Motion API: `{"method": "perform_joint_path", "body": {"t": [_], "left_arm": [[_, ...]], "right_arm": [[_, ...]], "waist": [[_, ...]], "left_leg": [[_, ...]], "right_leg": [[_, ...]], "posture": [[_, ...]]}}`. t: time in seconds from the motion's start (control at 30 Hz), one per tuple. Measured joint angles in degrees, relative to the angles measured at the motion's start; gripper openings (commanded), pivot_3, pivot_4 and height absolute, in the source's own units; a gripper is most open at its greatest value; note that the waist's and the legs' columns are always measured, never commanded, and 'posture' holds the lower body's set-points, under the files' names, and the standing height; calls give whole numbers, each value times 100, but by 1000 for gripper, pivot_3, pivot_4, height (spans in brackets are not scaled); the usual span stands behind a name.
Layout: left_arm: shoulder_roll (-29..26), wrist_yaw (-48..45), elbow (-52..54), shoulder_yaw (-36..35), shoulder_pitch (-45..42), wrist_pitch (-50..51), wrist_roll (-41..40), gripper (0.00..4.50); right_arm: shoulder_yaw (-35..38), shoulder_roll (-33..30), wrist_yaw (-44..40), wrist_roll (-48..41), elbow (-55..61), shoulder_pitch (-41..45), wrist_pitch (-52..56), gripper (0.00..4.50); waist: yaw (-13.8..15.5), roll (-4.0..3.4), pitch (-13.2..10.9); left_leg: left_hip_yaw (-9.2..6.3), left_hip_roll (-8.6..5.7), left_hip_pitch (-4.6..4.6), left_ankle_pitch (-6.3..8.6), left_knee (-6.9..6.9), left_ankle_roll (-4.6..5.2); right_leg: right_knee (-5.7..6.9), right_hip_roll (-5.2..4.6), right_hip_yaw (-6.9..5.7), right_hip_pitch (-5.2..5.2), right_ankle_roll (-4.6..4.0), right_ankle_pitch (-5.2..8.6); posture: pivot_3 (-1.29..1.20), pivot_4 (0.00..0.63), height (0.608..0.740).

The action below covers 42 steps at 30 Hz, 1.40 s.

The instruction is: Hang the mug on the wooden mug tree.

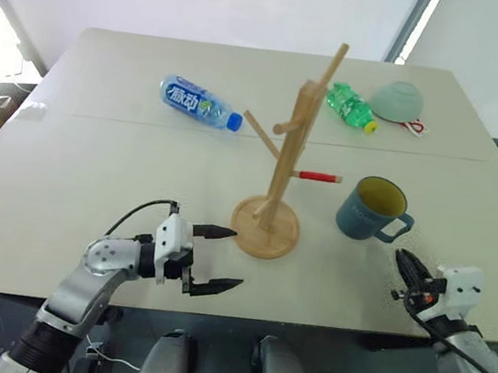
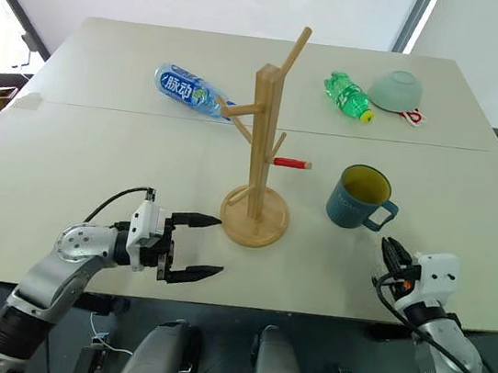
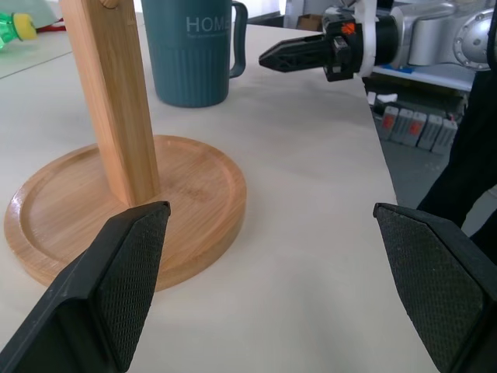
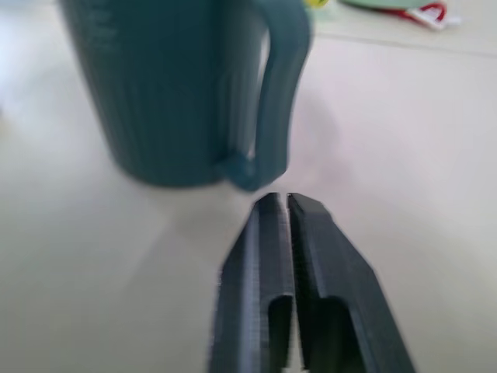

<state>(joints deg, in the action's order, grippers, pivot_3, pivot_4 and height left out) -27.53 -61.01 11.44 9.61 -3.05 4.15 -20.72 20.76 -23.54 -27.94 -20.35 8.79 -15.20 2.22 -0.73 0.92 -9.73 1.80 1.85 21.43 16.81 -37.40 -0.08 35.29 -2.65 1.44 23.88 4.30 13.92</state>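
Mug [image 1: 373, 209]: dusty blue, ribbed, yellow-green inside, upright right of centre, loop handle toward lower right. Wooden mug tree [image 1: 279, 168] stands mid-frame, its red-tipped peg reaching toward the mug. Blue-labelled bottle [image 1: 199, 102] upper left; green bottle [image 1: 350, 106] and pale bowl [image 1: 398, 100] upper right. Left gripper [image 1: 215, 259] spread wide beside the tree's base. Right gripper [image 4: 281, 203] nearly pressed together, just short of the handle.
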Motion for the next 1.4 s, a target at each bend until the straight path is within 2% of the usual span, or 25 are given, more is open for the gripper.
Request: {"method": "perform_joint_path", "body": {"t": [0.03,0.07,0.4,0.7,0.8,0.87,0.9,0.93,0.97,1.17,1.3,1.4], "left_arm": [[36,2,-6,0,-11,0,-9,4500],[57,1,-7,0,-21,0,-28,4500],[46,-14,4,-6,-176,63,-238,4500],[-71,19,556,-49,-179,435,-534,4500],[-73,48,610,-49,-181,504,-567,4500],[-73,90,630,-44,-187,548,-568,4500],[-73,112,639,-44,-188,555,-568,4500],[-73,126,650,-44,-188,557,-568,4500],[-74,132,661,-43,-189,558,-568,4500],[-78,153,672,-34,-225,561,-567,4500],[-121,186,664,-44,-236,560,-559,4500],[-166,176,537,-82,-317,547,-550,4500]], "right_arm": [[0,3,16,-1,16,1,0,2545],[-5,5,40,3,24,7,0,3003],[-195,228,350,161,-78,529,-16,3003],[-202,337,628,216,-830,1028,-153,3003],[-202,356,662,216,-1038,1186,-222,2205],[-202,373,668,215,-1141,1260,-283,1305],[-203,383,662,214,-1177,1276,-313,643],[-206,395,647,208,-1197,1286,-339,219],[-208,409,644,211,-1213,1319,-374,101],[-276,351,506,279,-1192,1242,-418,101],[-608,-367,106,908,-524,821,-656,101],[-810,-1143,-475,1223,345,478,-828,101]], "waist": [[-2,0,0],[-2,0,0],[0,0,0],[-4,-2,1],[-4,-1,1],[-5,-1,1],[-5,-2,1],[-5,-2,1],[-4,-2,1],[1,-3,1],[-1,-4,1],[-7,-11,-1]], "left_leg": [[2,0,0,0,-4,0],[2,0,1,0,-6,0],[-1,-1,0,0,-9,0],[0,-2,-1,0,-11,0],[0,-2,-2,0,-14,0],[-1,-2,-2,0,-14,0],[-1,-2,-2,0,-14,0],[-1,-2,-2,0,-15,0],[-1,-2,-2,0,-15,0],[-3,-2,-1,0,-24,0],[-4,-3,-1,0,-26,0],[-4,-4,-4,0,-32,0]], "right_leg": [[1,-1,1,-1,0,0],[1,-1,1,-2,0,0],[7,1,1,-4,0,0],[9,0,2,-6,1,-1],[11,1,2,-7,1,-1],[12,2,2,-7,1,-1],[12,2,2,-7,1,-1],[13,2,2,-8,1,-1],[13,2,2,-8,1,-1],[14,2,1,-12,1,-1],[13,2,0,-14,2,-1],[18,7,0,-15,2,0]], "posture": [[0,150,740],[0,150,740],[0,150,740],[0,150,740],[0,150,740],[0,150,740],[0,150,740],[0,150,740],[0,150,740],[0,150,740],[0,150,740],[0,150,740]]}}
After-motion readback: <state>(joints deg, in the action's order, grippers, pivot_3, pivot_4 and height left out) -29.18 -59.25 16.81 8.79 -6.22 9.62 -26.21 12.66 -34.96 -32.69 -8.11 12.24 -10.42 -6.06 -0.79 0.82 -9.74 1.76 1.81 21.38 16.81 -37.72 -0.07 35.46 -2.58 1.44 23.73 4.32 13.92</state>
